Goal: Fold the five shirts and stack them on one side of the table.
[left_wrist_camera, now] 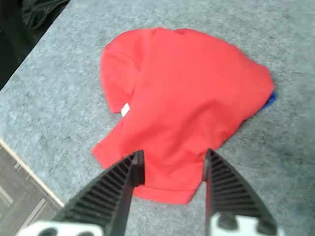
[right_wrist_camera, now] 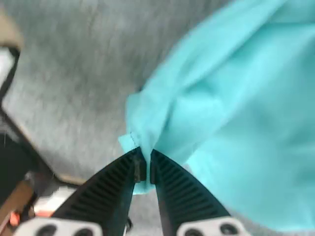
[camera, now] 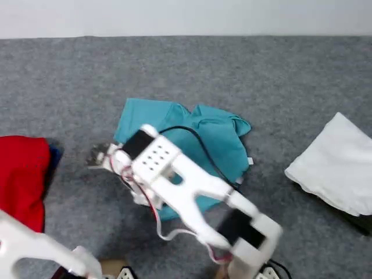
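Observation:
A teal shirt (camera: 221,139) lies crumpled in the middle of the grey table. My right gripper (right_wrist_camera: 143,157) is shut on a bunched edge of the teal shirt (right_wrist_camera: 236,108); from above, the right gripper (camera: 97,157) sits at the shirt's left side. A red shirt (camera: 20,174) lies at the table's left edge on top of a blue one (camera: 54,156). My left gripper (left_wrist_camera: 172,157) hangs open above the near hem of the red shirt (left_wrist_camera: 187,88), with nothing between its fingers. A folded white shirt (camera: 337,163) rests at the right.
A dark garment (camera: 361,222) peeks out under the white shirt. A blue corner (left_wrist_camera: 269,98) shows beside the red shirt. The table's edge (left_wrist_camera: 22,160) runs close to the red shirt, with floor beyond. Bare grey felt (camera: 186,70) stretches across the back.

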